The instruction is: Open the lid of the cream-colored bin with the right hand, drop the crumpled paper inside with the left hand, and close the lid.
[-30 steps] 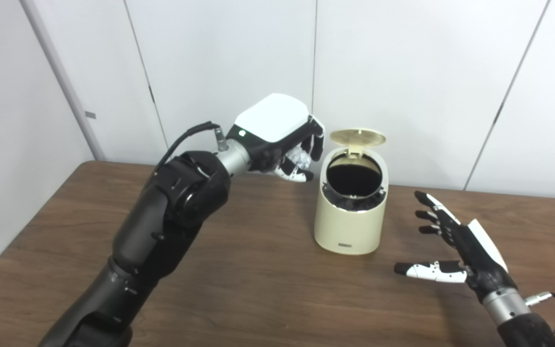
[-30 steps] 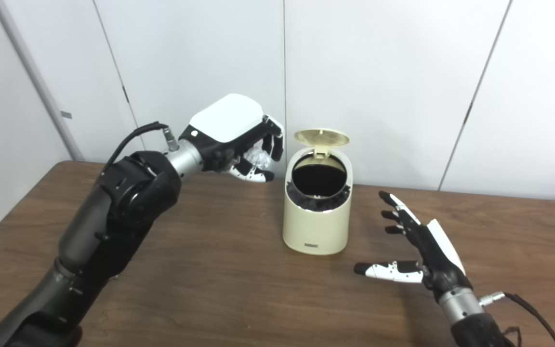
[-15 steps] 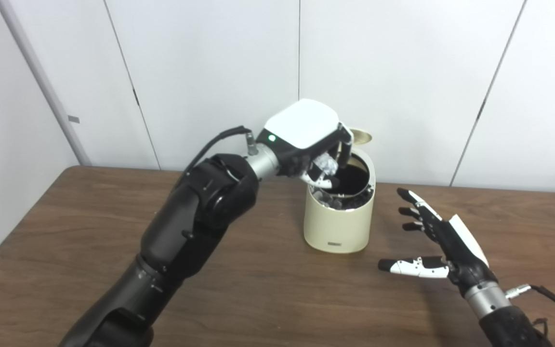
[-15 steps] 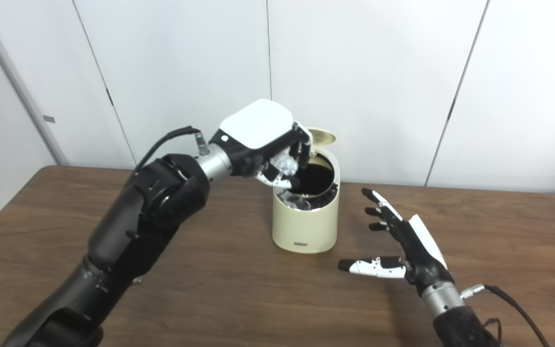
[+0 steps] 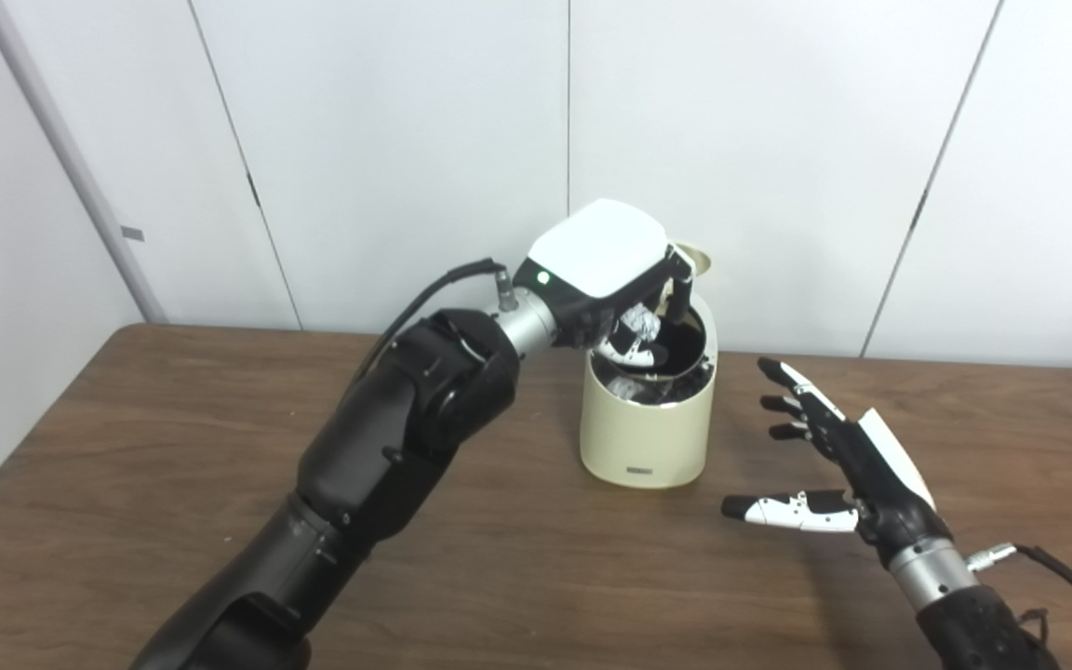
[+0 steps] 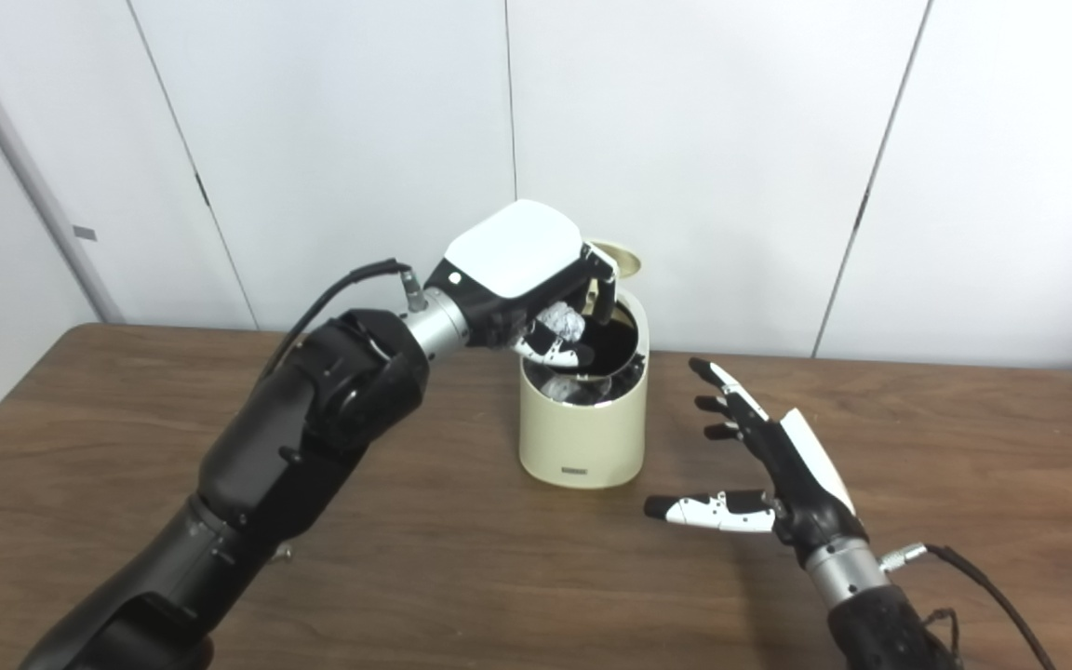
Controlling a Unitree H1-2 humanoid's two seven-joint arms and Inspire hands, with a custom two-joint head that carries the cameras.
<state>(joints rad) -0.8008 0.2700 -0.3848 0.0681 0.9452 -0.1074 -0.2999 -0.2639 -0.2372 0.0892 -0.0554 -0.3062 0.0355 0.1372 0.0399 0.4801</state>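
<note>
A cream-colored bin [image 5: 648,433] stands on the brown table, its round lid [image 5: 696,259] tipped up behind the dark opening. My left hand [image 5: 606,279] hovers right over that opening, shut on a crumpled white paper ball [image 5: 640,326] that shows under its fingers. A pale reflection shows in the bin's shiny dark surface near the front rim. My right hand [image 5: 838,465] is open to the right of the bin, fingers spread, thumb pointing toward the bin, a short gap away from it.
The wooden table [image 5: 127,484] stretches to the left and right of the bin. White wall panels [image 5: 406,140] rise just behind the table's far edge. A cable [image 5: 1057,568] trails from my right wrist.
The camera has shifted. My left hand has carried the paper ball from left of the bin to directly above its opening. The right hand stays open beside the bin.
</note>
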